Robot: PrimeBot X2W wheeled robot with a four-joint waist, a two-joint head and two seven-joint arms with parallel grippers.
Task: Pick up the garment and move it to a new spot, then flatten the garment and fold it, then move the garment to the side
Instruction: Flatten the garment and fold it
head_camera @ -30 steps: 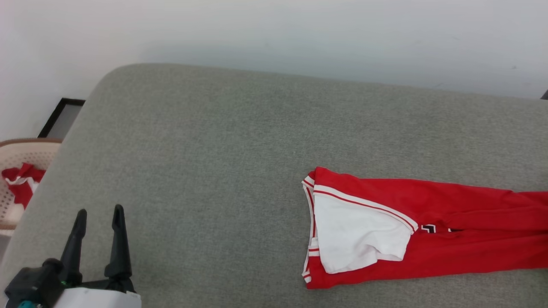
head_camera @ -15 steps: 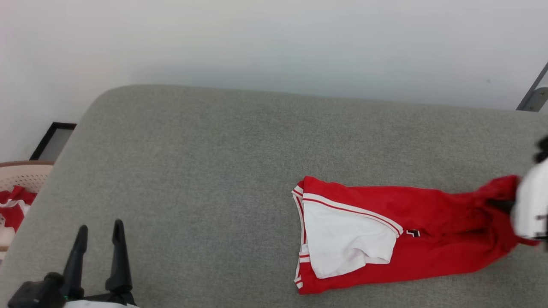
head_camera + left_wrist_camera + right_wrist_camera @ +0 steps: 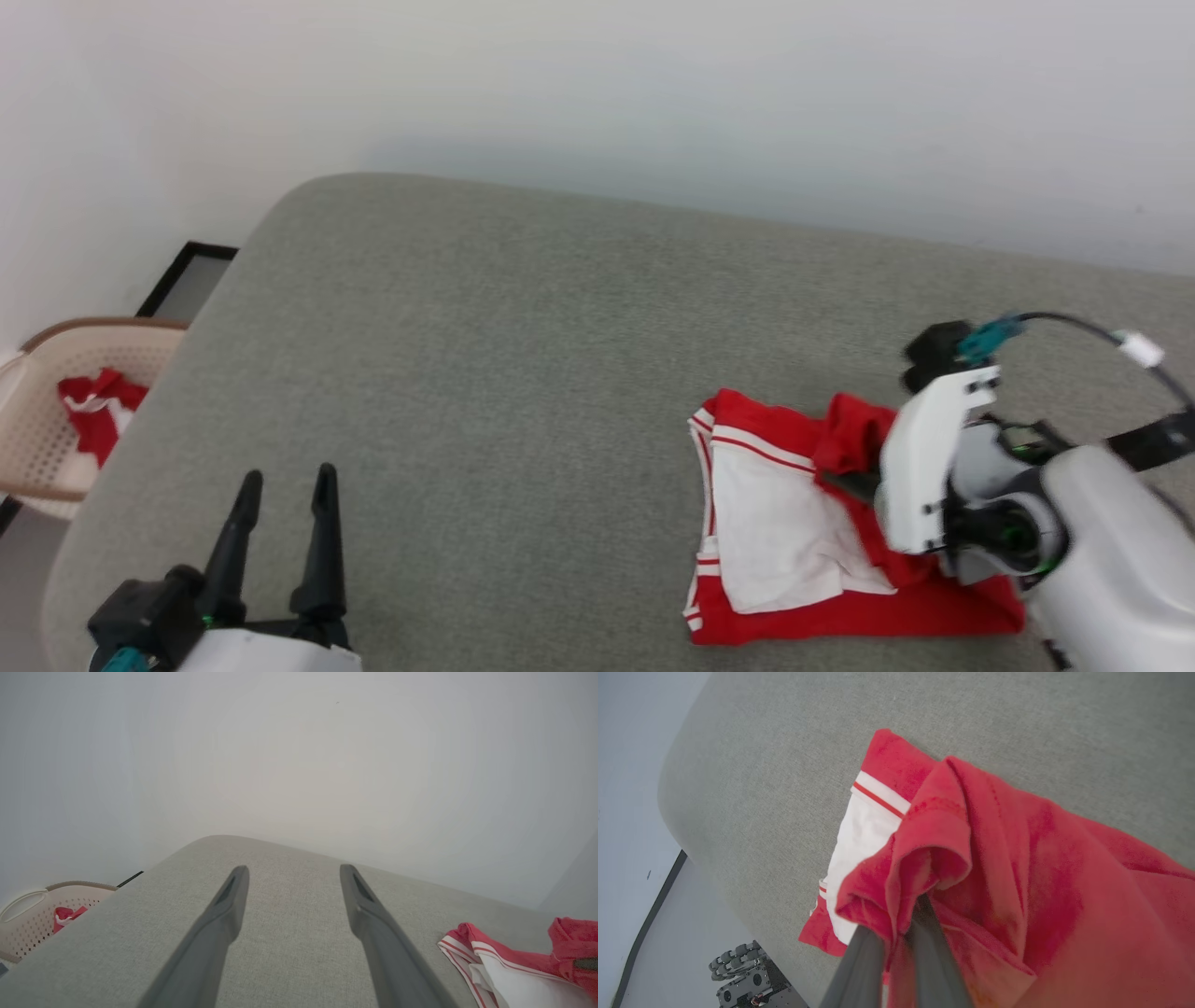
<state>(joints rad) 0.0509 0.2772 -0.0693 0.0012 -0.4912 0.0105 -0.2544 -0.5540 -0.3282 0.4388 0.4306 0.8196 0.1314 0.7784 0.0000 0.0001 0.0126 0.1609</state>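
Note:
The garment [image 3: 794,541], red with a white sleeve and striped trim, lies on the grey cushion [image 3: 513,355] at the right. Its right end is lifted and doubled back toward the sleeve end. My right gripper [image 3: 845,481] is shut on that raised red edge, just above the sleeve. In the right wrist view, red cloth [image 3: 1017,858] bunches over the two fingers of the right gripper [image 3: 901,926], hiding their tips. My left gripper [image 3: 288,478] hovers open over the cushion's front left, far from the cloth. In the left wrist view the left gripper [image 3: 294,870] holds nothing, with the garment [image 3: 514,975] off to the right.
A beige perforated basket [image 3: 56,373] holding red-and-white cloth [image 3: 93,415] stands on the floor left of the cushion. A black baseboard runs along the foot of the wall. A white wall runs behind the cushion's far edge. The robot's base [image 3: 747,980] sits below the front edge.
My right arm has come in from the right, carrying the garment's far end leftward over its own body. The laid-out cloth is now much shorter. The head camera has shifted; the left gripper stays open.

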